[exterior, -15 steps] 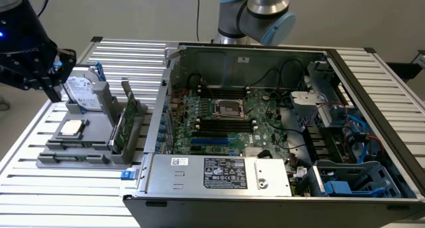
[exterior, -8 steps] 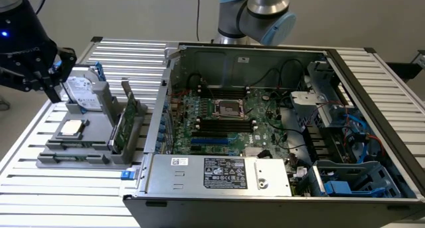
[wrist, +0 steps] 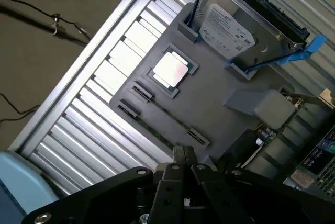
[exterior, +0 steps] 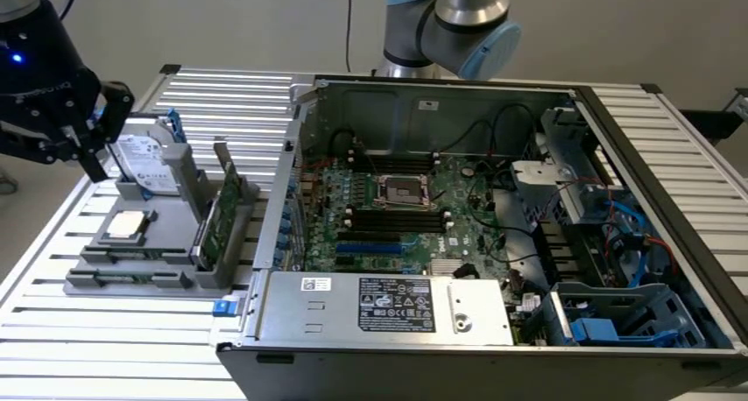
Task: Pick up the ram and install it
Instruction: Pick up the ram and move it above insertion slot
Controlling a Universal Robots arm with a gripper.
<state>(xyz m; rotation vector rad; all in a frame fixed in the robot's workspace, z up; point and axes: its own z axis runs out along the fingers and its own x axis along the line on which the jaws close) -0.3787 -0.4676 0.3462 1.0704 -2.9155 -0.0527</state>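
The work stands at the approach: nothing has been picked up. The gripper (exterior: 91,166) hangs in the upper left of the exterior frame, above the grey tray (exterior: 164,243) and close beside the hard drive (exterior: 146,163) standing in it. In the wrist view its fingers (wrist: 178,154) lie almost together with nothing between them. The ram (wrist: 170,116) rests on edge in a tray slot between two small clips, just beside the processor chip (wrist: 169,69) on the side away from the hard drive. It is untouched and well apart from the fingers. Judging from this, taking it calls for the fingers to spread, line up across the thin stick near its middle, and come straight down without nudging the clips or the chip. Seating it then calls for squaring it to the black slots (exterior: 398,219) on the motherboard (exterior: 468,230). The slatted metal worktop (exterior: 105,335) carries the tray at lower left. It also carries the open computer case (exterior: 350,309), which fills the centre and right. A tall green card (exterior: 224,210) stands between the tray's other parts and the case wall, so the path across is tight.
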